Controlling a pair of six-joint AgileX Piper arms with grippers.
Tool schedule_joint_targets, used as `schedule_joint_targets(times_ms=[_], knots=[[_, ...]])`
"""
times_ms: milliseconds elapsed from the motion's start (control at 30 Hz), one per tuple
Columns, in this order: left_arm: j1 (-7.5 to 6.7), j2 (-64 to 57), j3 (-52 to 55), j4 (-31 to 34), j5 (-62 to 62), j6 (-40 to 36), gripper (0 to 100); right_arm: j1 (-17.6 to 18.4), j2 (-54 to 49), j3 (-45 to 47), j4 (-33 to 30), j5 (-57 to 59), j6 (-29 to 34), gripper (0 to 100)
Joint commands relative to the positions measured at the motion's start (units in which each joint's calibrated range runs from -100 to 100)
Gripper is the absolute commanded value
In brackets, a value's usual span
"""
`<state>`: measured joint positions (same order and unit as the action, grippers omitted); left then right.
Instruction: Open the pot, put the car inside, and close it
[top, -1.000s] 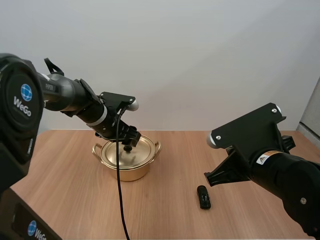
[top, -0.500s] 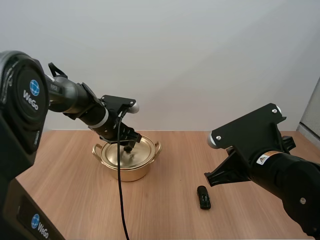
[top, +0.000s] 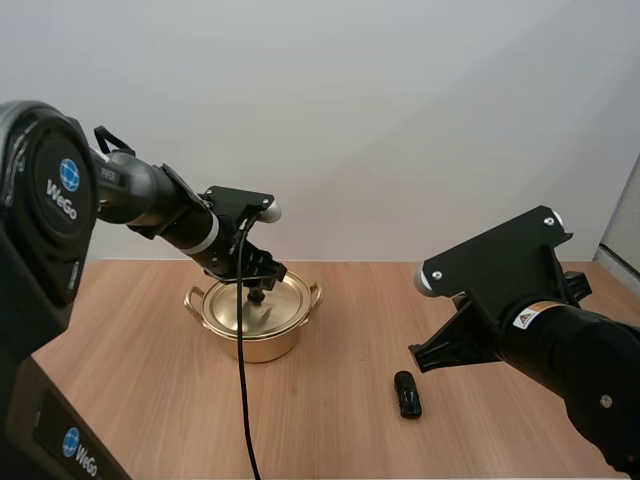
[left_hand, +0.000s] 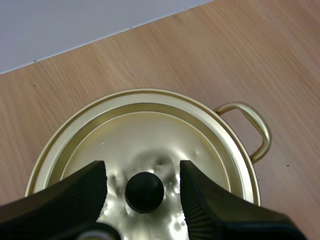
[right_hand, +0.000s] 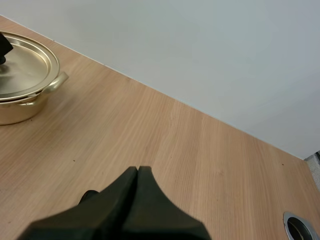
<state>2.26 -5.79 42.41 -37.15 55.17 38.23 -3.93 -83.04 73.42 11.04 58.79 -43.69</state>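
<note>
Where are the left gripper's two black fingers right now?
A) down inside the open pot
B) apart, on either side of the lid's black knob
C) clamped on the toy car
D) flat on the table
B: the left gripper stands open with the knob between its fingers, over the lid.

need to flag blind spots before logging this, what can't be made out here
- Pot interior: covered by the lid, high and left wrist views.
- Car: too small for detail, high view.
- Pot's second handle: behind the left end effector, left wrist view.
</note>
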Motion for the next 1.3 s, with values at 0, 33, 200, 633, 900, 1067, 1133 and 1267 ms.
schedule_joint_targets(times_ms=[0, 33, 200, 633, 900, 1067, 1133, 1267], knots=[[-0.05, 0.0, 0.0, 0.1, 0.1, 0.3, 73, 0.0, 0.0, 0.0, -0.1, 0.0, 0.0, 0], [-0.05, 0.0, 0.0, 0.1, -0.1, 0.3, 73, 0.0, 0.0, 0.0, -0.1, 0.0, 0.0, 0], [-0.05, 0.0, 0.0, 0.1, -0.3, 0.4, 73, -0.4, 0.0, 0.0, -0.1, 0.0, 0.0, 0], [-0.05, 2.6, 0.0, 0.5, -0.5, 0.6, 72, -0.4, 0.0, 0.0, -0.1, 0.2, 0.0, 0], [-0.05, 2.2, -0.2, 0.0, 1.0, 2.6, 0, -0.4, 0.0, 0.0, -0.1, 0.2, 0.0, 0], [0.19, -4.3, -3.2, -4.3, 3.9, 2.6, 0, -0.4, 3.0, 0.0, 0.3, 0.0, 1.2, 0], [0.54, -9.2, -5.7, -7.6, 5.1, 2.1, 0, -0.4, 6.2, 0.0, 1.7, 0.0, 1.2, 0], [2.05, -22.6, -10.2, -11.4, 4.7, -1.4, 0, -0.4, 16.9, -1.1, 4.8, 1.9, -0.7, 0]])
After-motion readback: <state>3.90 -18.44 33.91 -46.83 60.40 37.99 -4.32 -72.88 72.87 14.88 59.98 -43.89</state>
